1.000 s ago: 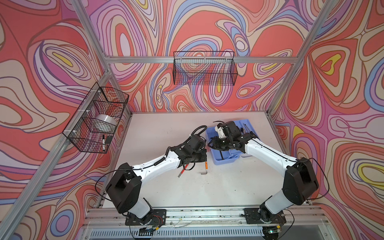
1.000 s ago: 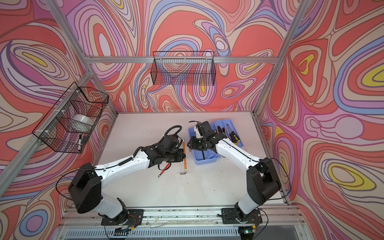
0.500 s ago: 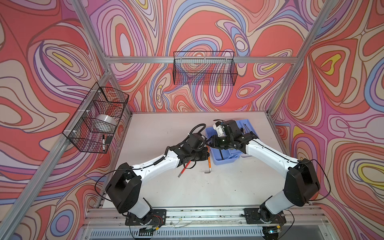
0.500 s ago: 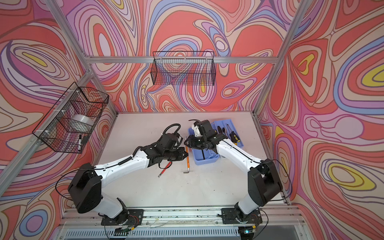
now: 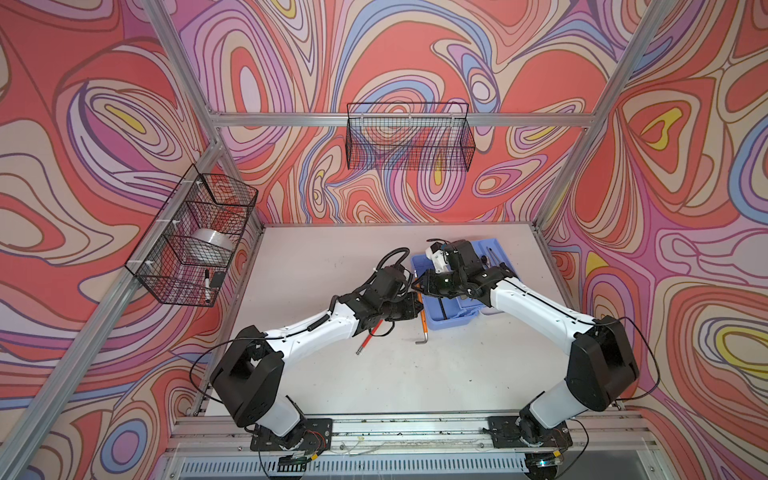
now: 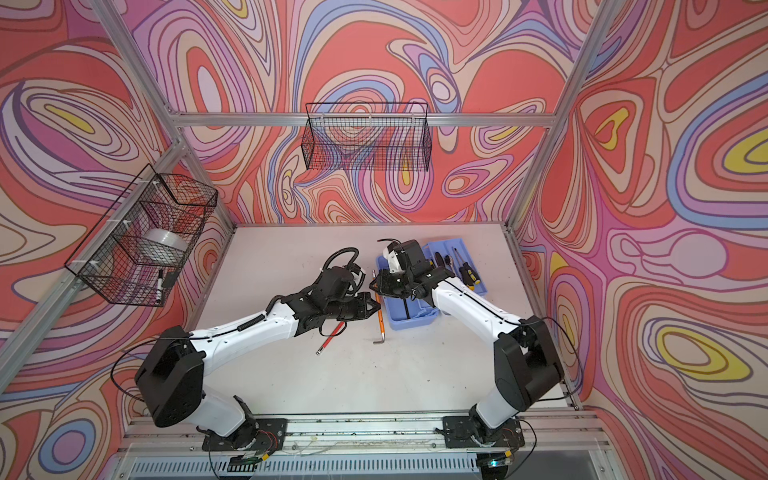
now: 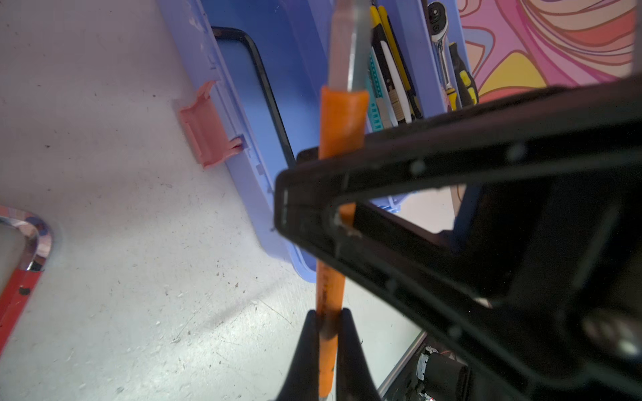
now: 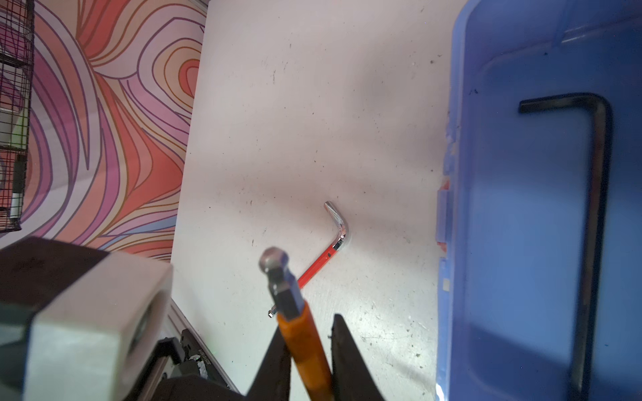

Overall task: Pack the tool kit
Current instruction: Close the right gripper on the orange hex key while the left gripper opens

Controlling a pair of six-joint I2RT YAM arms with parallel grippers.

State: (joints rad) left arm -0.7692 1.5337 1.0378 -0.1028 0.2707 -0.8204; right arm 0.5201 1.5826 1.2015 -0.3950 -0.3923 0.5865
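An orange-sleeved hex key (image 5: 423, 322) (image 6: 379, 316) stands tilted beside the periwinkle toolbox base (image 5: 451, 320) (image 6: 411, 322), its bent end near the table. My left gripper (image 5: 419, 309) (image 7: 328, 314) is shut on its sleeve (image 7: 342, 121). My right gripper (image 5: 414, 286) (image 8: 307, 323) holds the same key (image 8: 302, 333) higher up; the key lies slantwise between the jaws and touches both fingers. A black hex key (image 8: 597, 208) lies inside the base. A red hex key (image 5: 368, 338) (image 8: 319, 264) lies on the table under my left arm.
A blue tray (image 6: 461, 257) with screwdrivers and a ratchet sits to the right of the base. The pink latch (image 7: 208, 135) hangs on the base's side. Black wire baskets hang on the back wall (image 5: 409, 137) and the left wall (image 5: 195, 237); the left one holds a tape roll.
My right gripper has stayed close to the orange key, and its jaws have narrowed onto it. The left gripper has kept its hold, barely moving.
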